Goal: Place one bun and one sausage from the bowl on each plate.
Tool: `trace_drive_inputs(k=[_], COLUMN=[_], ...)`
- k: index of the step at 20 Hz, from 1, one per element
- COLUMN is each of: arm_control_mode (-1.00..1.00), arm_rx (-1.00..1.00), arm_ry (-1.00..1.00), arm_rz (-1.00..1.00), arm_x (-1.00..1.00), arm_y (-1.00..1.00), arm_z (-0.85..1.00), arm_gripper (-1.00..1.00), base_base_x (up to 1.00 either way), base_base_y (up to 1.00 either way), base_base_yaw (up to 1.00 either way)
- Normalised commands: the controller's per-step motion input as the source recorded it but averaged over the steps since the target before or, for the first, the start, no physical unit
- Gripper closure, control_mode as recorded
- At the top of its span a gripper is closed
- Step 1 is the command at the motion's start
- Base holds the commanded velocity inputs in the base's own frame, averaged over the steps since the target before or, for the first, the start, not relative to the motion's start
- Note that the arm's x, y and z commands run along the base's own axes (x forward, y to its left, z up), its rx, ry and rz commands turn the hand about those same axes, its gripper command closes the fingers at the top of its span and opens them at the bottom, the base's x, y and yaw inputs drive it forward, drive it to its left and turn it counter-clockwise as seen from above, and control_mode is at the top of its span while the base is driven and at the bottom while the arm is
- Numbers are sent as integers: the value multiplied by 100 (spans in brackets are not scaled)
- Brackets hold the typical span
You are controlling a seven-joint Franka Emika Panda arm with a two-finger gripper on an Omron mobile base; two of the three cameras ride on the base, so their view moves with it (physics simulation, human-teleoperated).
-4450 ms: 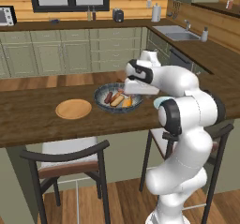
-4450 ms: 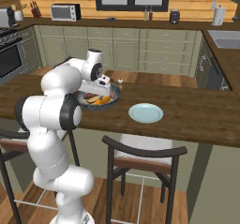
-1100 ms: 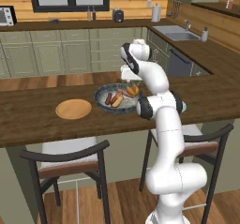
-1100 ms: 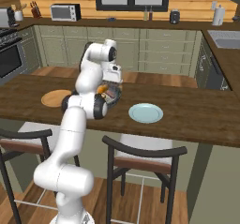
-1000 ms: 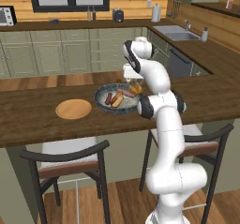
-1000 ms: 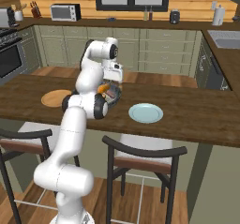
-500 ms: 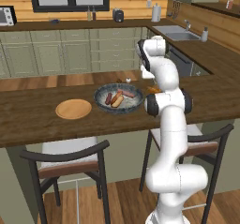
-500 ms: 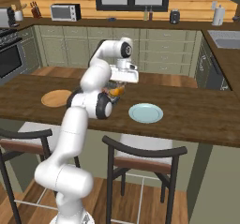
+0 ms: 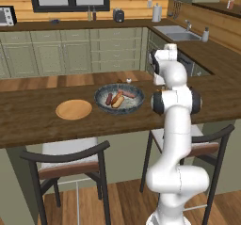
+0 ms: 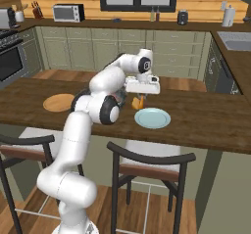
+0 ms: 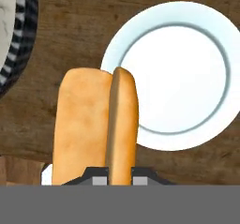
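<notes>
Closest, the gripper (image 11: 112, 177) is clamped on a golden split bun (image 11: 96, 124), carried above the wooden counter (image 10: 206, 118) just beside the pale blue-green plate (image 11: 180, 73). Farther left sits the bowl (image 9: 119, 98), holding sausages (image 9: 109, 98), then the tan plate (image 9: 74, 109).

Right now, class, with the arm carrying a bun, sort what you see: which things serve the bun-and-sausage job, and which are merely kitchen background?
Belongs to the job:
golden split bun in the gripper
pale blue-green round plate
tan wooden round plate
dark patterned bowl holding sausages

Just lying about:
microwave
paper towel roll
two wooden stools
</notes>
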Motion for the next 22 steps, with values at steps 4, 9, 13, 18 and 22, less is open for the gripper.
trace_drive_inputs(k=[4, 9, 13, 18, 22], arm_control_mode=[-100, -100, -100, -100, -100], arm_rx=[2, 2, 0, 0, 6], arm_ry=[-40, -21, -3, -1, -1], arm_rz=[17, 7, 0, 0, 2], arm_x=[4, 10, -23, 4, 22], arm_y=[-11, 0, 0, -1, -26], arm_z=[-49, -28, -11, 0, 0], arm_gripper=[100, 100, 100, 100, 100], base_base_x=[0, 0, 0, 0, 0], base_base_y=[0, 0, 0, 0, 0], base_base_yaw=[0, 0, 0, 0, 0])
